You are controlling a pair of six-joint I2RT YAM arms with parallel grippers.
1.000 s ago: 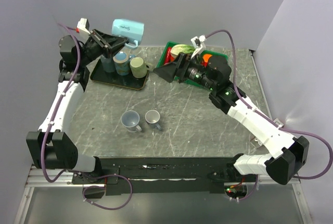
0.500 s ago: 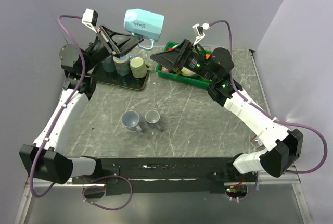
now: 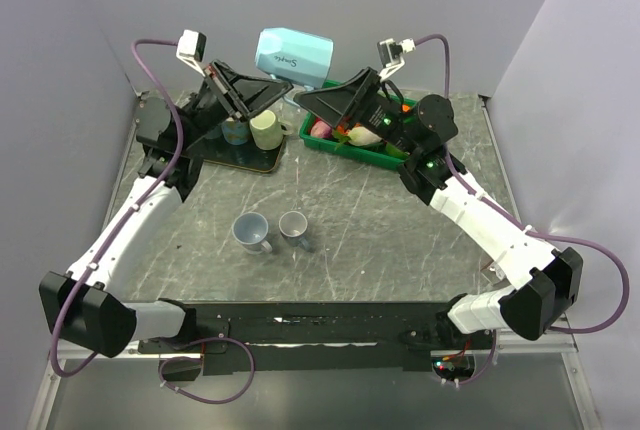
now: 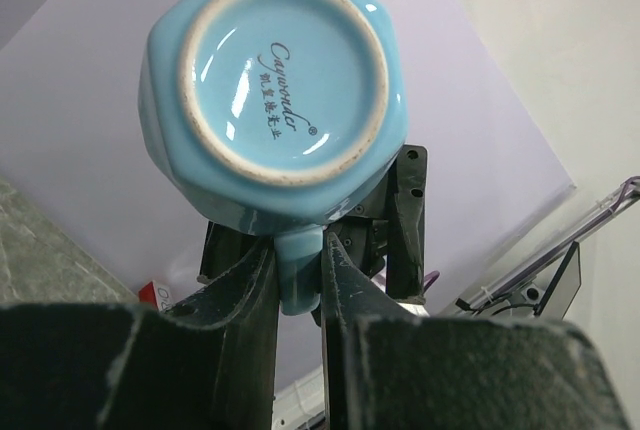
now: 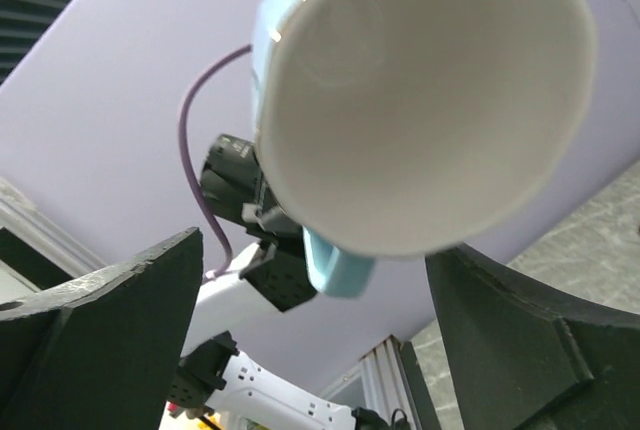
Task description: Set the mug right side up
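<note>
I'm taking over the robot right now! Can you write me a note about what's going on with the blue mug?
Left gripper: jaws shut on the handle of the blue mug.
Right gripper: jaws open, holding nothing, facing the mug's mouth.
Mug: in the air above the back of the table, lying sideways, with its base toward the left wrist and its mouth toward the right arm.
Done: mug is off the table.
Left: tip it mouth-up, probably with the right gripper's help, then set it down standing.
</note>
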